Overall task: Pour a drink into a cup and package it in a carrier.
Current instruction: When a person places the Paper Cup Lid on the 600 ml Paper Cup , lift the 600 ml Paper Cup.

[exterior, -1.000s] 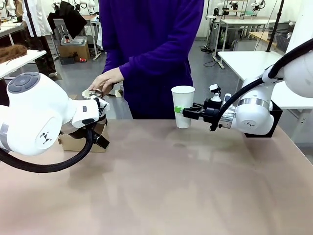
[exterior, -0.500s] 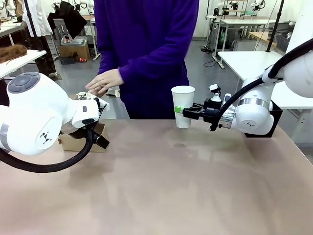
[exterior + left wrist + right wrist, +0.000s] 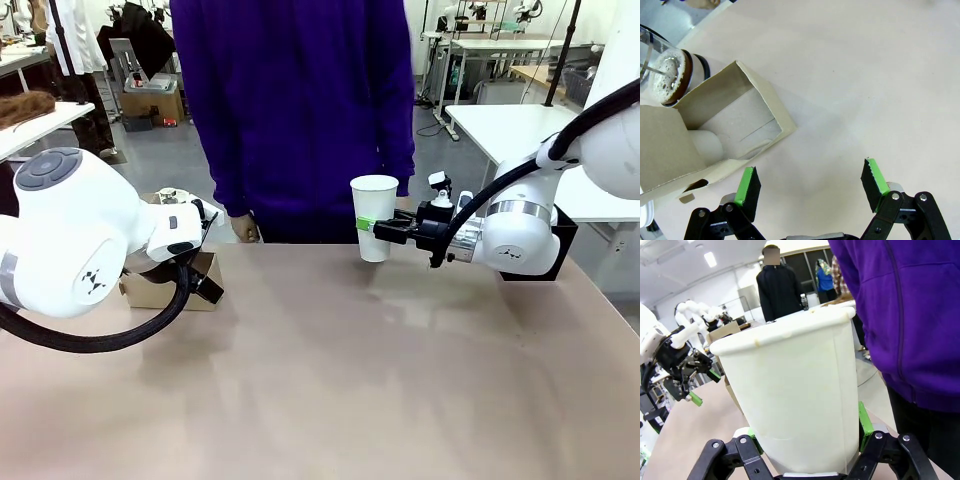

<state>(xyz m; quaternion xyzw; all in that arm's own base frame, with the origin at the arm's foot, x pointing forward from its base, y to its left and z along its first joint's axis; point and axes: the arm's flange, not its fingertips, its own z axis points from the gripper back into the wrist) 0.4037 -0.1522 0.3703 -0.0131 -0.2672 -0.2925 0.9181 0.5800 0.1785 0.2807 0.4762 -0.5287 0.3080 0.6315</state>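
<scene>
My right gripper (image 3: 378,229) is shut on a white paper cup (image 3: 374,216), which it holds upright just above the table's far edge, in front of the person in purple. In the right wrist view the cup (image 3: 795,405) stands between the green pads (image 3: 863,423). My left gripper (image 3: 810,182) hangs open over bare table beside the brown cardboard carrier (image 3: 752,97). A white rounded thing (image 3: 706,144) sits in one carrier pocket. Behind the carrier stands the glass jug with the foamy brown drink (image 3: 669,80). In the front view my left arm (image 3: 90,240) hides most of the carrier (image 3: 150,291).
The person's hand (image 3: 243,228) hangs at the far table edge, left of the cup. A black box (image 3: 566,236) sits behind my right arm. The tan tabletop (image 3: 340,380) stretches toward the near edge.
The person's hand has dropped from above the carrier area down to the table edge, and the body has shifted left. Neither arm has moved.
</scene>
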